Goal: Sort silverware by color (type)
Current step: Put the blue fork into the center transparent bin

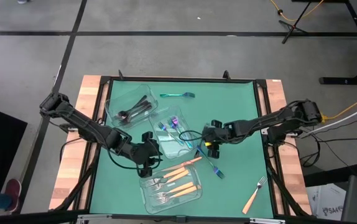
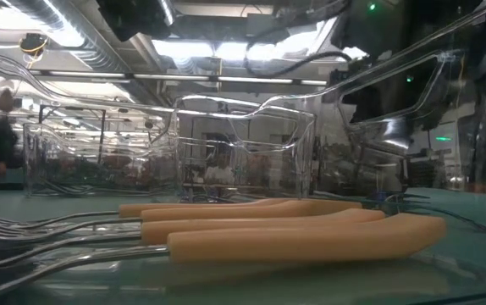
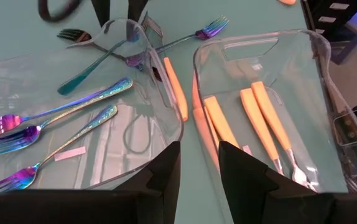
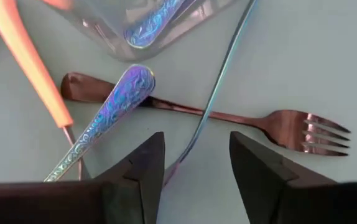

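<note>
Sorted so far: all-black utensils (image 1: 135, 109) in the clear plastic container (image 1: 113, 102) at eleven o'clock, iridescent blue-purple forks (image 1: 173, 129) in the centre bin (image 1: 161, 142), orange-handled silver forks (image 1: 172, 186) in the six-o'clock bin (image 1: 197, 196). Outstanding on the green mat (image 1: 234, 106): teal fork (image 1: 177, 95) at twelve, orange-handled fork (image 1: 253, 196) at five, several crossed pieces by centre. Right gripper (image 1: 206, 144) released, spread over iridescent handles (image 4: 110, 118); left gripper (image 1: 148, 162) parted, empty, between bins.
</note>
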Motion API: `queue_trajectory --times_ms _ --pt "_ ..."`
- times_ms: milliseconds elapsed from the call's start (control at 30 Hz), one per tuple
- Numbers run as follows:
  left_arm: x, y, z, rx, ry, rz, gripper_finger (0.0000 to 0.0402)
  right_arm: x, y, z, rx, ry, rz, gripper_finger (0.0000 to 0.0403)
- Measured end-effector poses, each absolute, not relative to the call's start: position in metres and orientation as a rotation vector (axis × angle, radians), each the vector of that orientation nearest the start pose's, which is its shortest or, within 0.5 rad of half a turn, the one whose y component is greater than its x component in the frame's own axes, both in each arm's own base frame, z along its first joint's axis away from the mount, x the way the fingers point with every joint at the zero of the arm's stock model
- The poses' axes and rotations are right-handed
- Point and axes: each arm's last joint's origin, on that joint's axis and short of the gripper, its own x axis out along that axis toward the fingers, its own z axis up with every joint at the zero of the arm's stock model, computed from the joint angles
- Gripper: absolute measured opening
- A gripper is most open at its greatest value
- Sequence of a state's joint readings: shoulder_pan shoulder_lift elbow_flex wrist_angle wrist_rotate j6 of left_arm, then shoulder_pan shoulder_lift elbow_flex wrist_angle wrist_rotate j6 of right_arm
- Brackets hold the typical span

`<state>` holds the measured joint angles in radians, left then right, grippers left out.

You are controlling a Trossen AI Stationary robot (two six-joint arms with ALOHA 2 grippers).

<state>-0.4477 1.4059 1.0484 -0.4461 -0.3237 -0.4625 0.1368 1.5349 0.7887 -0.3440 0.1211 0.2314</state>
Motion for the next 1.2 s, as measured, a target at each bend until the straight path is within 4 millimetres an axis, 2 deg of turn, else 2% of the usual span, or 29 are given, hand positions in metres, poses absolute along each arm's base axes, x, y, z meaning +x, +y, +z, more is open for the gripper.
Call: queue_trajectory --times_ms 300,533,933,1200 --pt "0.269 -0.119 0.267 -0.145 0.737 0.051 0.0103 0.279 0.035 0.137 0.080 1.147 -0.136 0.0170" --pt "0.269 -0.119 0.267 -0.145 0.738 0.051 0.0103 0.280 0.035 0.132 0.077 1.162 -0.136 0.0166" --pt "0.269 -0.119 0.267 -0.146 0.738 0.050 0.0103 0.280 0.035 0.132 0.081 1.165 -0.137 0.0063" --pt "0.269 -0.119 0.267 -0.146 0.738 0.050 0.0103 0.280 0.035 0.132 0.110 1.162 -0.161 0.0020"
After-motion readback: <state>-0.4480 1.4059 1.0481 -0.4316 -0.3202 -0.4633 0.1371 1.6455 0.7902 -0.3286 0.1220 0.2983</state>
